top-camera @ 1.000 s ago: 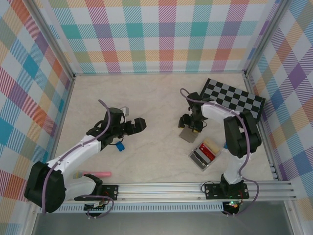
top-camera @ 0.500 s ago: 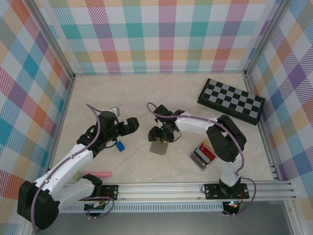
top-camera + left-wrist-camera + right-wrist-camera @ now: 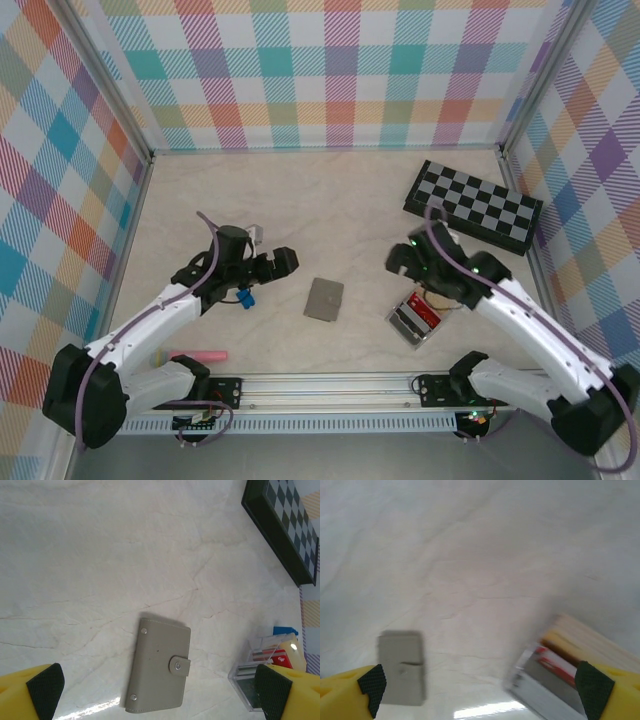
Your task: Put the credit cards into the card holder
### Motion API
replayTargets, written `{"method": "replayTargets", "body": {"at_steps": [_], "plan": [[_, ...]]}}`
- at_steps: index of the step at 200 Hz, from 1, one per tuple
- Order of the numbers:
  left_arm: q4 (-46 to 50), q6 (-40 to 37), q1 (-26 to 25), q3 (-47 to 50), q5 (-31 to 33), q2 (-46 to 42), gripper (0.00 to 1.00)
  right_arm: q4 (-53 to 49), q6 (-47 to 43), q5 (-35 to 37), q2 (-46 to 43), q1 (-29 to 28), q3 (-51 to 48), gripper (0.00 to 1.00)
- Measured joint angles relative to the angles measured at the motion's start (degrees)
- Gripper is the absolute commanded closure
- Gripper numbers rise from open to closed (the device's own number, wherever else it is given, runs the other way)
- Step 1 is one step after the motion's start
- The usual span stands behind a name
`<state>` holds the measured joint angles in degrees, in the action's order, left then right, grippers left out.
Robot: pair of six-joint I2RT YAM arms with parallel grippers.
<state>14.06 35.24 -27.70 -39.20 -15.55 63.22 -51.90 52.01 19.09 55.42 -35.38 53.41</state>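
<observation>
At the left, the left gripper (image 3: pixel 278 262) hangs above the table with its jaws spread wide and nothing between them, close to a small blue block (image 3: pixel 245 297). Near the middle, between the two arms, the card holder (image 3: pixel 324 298) lies flat on the table, folded shut, its tab snapped over the stud and touched by neither arm. Further right, the right gripper (image 3: pixel 403 260) hovers with jaws released and empty, just beside the small clear tray (image 3: pixel 393 318) where the credit cards (image 3: pixel 420 310) stand stacked on edge. No card is in the holder, so the task looks to be at its opening step. The next move probably calls for the right gripper to go down to the tray for a card, while the holder still lies shut.
</observation>
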Motion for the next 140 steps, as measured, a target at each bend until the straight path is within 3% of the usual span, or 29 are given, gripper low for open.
{"method": "replayTargets", "body": {"at_steps": [25, 68, 140], "plan": [[-0.7, 0.1, -0.7, -1.0, -1.4, 2.9, 0.0, -5.7, 5.0, 0.6, -7.1, 4.1, -7.9, 0.0], [-1.3, -0.1, -2.3, -5.3, -2.6, 8.4, 0.0, -8.1, 12.1, -0.9, -11.1, 4.7, -15.6, 0.0], [-2.2, -0.1, -4.8, -6.9, -3.0, 12.6, 0.0, 3.9, 15.0, -11.5, -6.5, 4.7, -20.6, 0.0]]}}
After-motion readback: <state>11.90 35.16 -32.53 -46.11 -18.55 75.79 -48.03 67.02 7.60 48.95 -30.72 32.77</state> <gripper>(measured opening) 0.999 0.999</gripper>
